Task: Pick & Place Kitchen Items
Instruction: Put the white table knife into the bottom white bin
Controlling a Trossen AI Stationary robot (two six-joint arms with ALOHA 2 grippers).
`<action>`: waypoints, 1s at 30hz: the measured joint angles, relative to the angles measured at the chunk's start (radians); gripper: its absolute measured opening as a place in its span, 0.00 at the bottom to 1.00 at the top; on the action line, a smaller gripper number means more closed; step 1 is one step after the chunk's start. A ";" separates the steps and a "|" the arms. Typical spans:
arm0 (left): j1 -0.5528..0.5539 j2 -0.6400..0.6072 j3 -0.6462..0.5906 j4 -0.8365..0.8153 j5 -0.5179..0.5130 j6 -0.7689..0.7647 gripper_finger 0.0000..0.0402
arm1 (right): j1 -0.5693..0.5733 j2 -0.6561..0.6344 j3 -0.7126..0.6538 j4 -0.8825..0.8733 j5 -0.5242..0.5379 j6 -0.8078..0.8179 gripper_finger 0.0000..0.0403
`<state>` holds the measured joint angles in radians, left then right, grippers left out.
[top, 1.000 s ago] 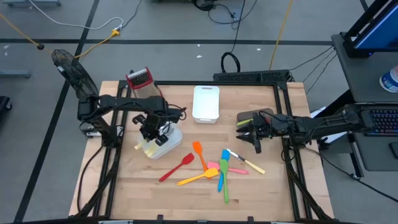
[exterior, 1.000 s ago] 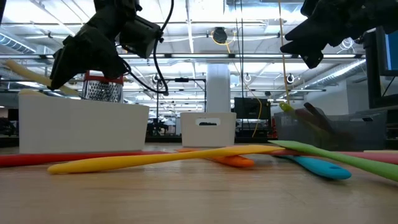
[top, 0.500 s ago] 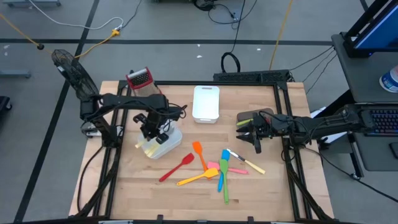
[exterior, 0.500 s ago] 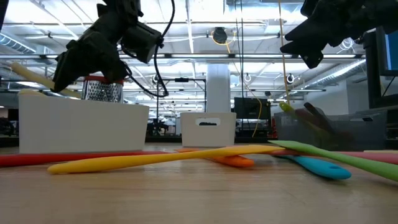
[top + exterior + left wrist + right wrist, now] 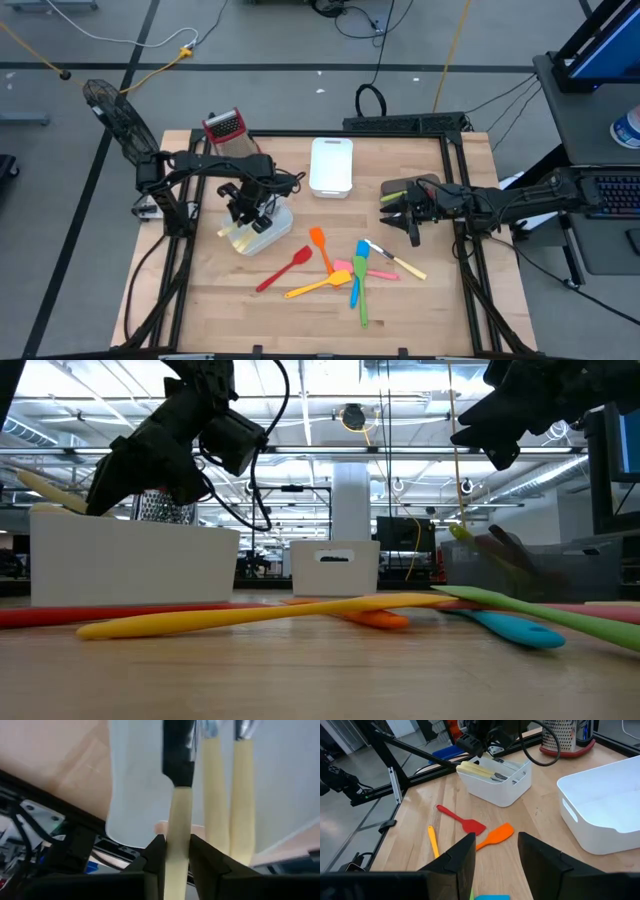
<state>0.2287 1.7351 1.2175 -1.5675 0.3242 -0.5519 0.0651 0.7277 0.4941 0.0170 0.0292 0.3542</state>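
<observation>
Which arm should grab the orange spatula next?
Probably the right. The right gripper is open and empty, hovering well to the right of the orange spatula. The left gripper is shut on a cream-handled utensil over the white bin.

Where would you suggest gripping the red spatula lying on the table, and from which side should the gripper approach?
Probably from straight above, at mid-handle. The red spatula lies flat on the wooden table, its slim handle free of the other utensils. The blade end sits close to the orange spatula, so closing the fingers across the handle seems safer there.
</observation>
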 joint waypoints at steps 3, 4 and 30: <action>0.000 0.000 0.000 -0.003 -0.019 -0.007 0.26 | 0.000 0.000 0.000 0.000 0.000 0.000 0.35; 0.000 0.000 0.000 -0.002 -0.019 -0.007 0.28 | 0.000 0.000 0.000 0.000 0.000 0.000 0.35; -0.067 -0.183 0.097 0.080 -0.255 -0.190 0.47 | 0.000 0.000 0.000 0.034 -0.004 0.104 0.35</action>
<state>0.1620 1.5517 1.3145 -1.4872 0.0692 -0.7420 0.0654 0.7277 0.4942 0.0506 0.0250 0.4579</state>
